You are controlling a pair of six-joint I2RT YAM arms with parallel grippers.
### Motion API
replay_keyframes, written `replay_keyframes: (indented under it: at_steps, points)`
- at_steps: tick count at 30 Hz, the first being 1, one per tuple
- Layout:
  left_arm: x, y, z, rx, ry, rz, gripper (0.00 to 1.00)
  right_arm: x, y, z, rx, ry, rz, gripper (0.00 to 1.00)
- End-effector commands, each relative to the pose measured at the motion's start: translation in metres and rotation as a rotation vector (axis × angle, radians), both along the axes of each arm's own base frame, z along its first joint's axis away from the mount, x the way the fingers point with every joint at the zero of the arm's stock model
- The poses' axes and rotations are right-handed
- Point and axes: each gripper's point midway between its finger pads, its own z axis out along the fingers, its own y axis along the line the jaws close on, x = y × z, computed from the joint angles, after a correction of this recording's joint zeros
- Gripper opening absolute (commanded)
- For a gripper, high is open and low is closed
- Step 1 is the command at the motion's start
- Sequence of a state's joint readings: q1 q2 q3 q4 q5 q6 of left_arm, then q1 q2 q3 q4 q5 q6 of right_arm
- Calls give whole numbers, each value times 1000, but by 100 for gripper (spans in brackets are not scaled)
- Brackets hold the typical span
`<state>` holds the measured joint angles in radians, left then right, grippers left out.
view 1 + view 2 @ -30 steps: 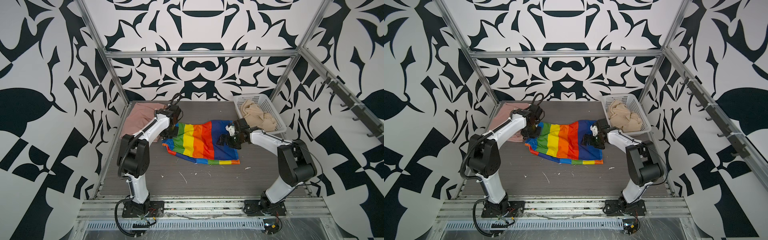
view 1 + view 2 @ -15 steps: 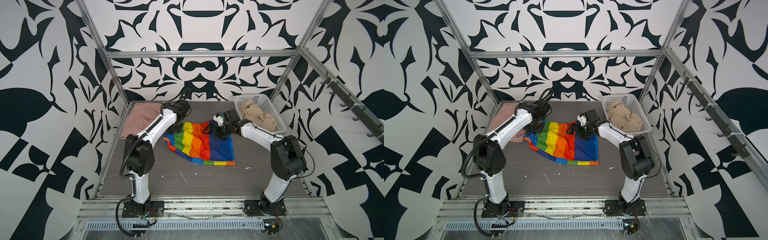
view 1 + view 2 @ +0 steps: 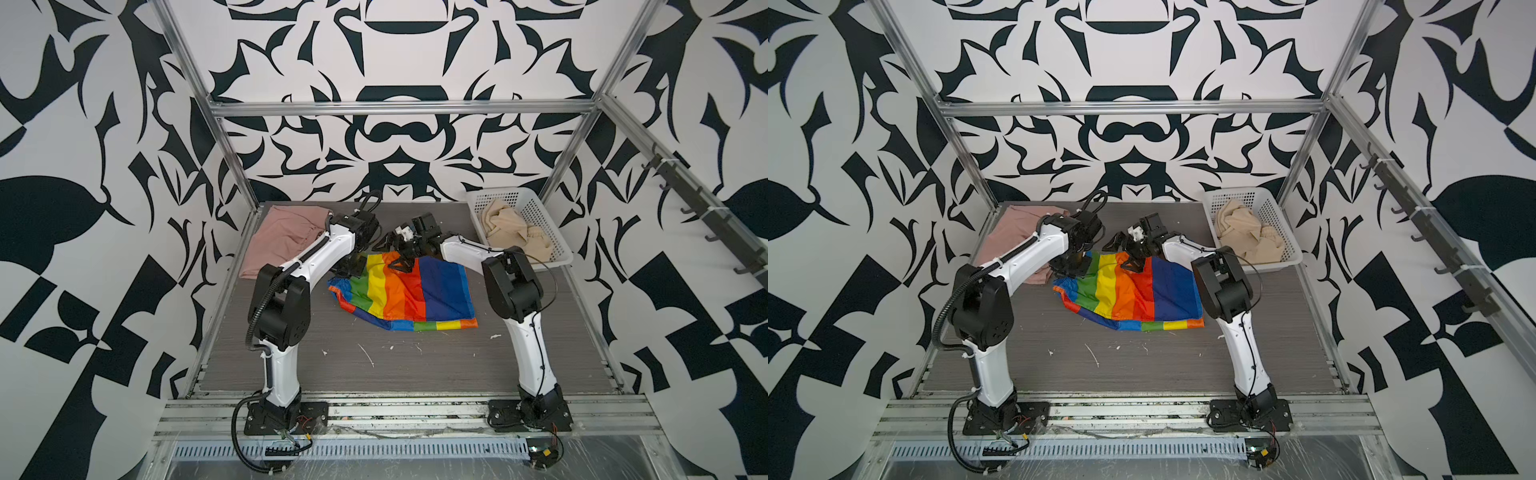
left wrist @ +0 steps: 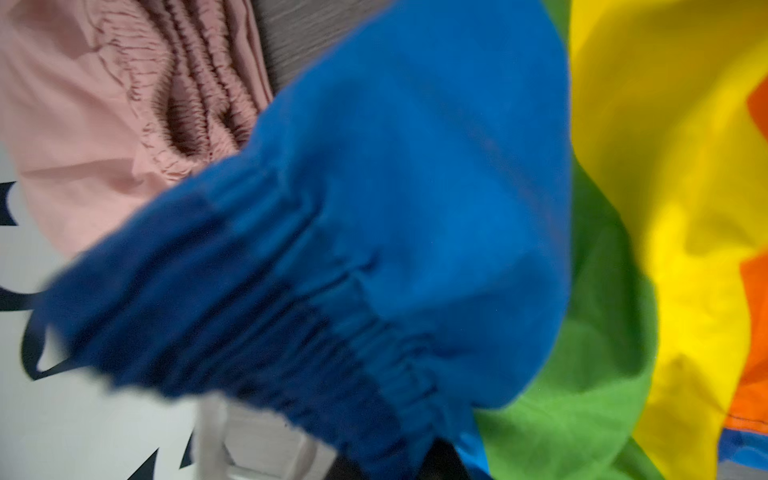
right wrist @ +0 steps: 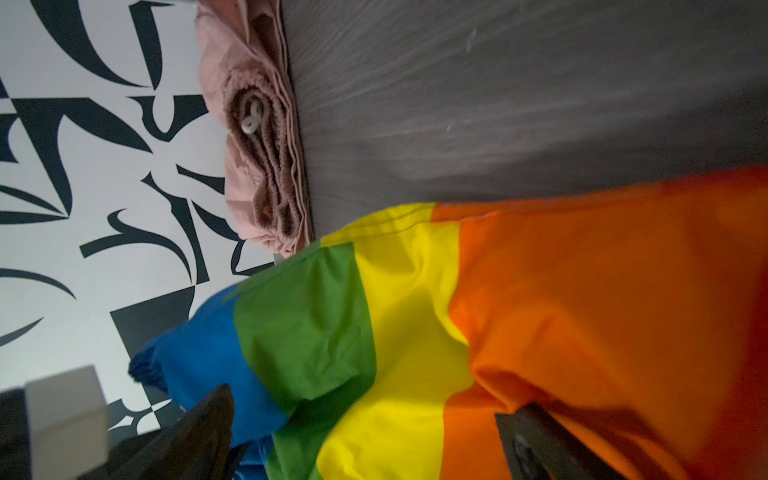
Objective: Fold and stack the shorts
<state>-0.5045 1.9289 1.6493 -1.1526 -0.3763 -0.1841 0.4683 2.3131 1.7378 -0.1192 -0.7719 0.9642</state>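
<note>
Item, left gripper (image 3: 353, 269): we record it pressed together and pinching the blue gathered waistband end of the rainbow shorts (image 3: 409, 293); in the left wrist view that waistband hangs so close before the lens that the tool itself is hidden. Item, right gripper (image 3: 404, 265): we note its jaws spread wide; in the right wrist view its two dark fingers (image 5: 195, 432) stand well apart, with the orange and yellow stripes lying loose between and beneath them and nothing clamped. Item, rainbow shorts: we find them laid on the grey table (image 3: 415, 365), reaching from directly under both grippers out toward the arm bases, with a narrow striped hem at the edge farthest from the tools. Item, pink shorts (image 3: 284, 239): we list them folded on the table, near the left gripper on the side away from the right gripper. Item, beige shorts (image 3: 513, 228): we list them crumpled inside the white basket (image 3: 505, 196), well apart from the right gripper, out past its arm on the side away from the left gripper
</note>
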Motion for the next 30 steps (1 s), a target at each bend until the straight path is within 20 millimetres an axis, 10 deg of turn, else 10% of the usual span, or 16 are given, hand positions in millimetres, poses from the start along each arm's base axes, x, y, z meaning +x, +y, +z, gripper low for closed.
replay_keyframes:
  at_steps: [1,7,12,18,23,30]
  points:
    - [-7,-5,9,-53,-8,4,0,33,-19,9,-1,-33,-38,100]
    - [-7,-13,-2,-91,5,4,0,64,-49,-15,-52,-39,-78,100]
    - [-2,-15,-1,-88,1,2,0,58,-63,42,-22,-135,-61,100]
    - [6,-18,9,-99,-27,-3,0,-23,-78,68,-57,-151,5,100]
    - [14,-23,14,-104,-39,-9,0,-98,-67,32,-83,-65,99,100]
    - [19,-24,20,-105,-51,-13,0,-146,-48,-13,-95,28,135,100]
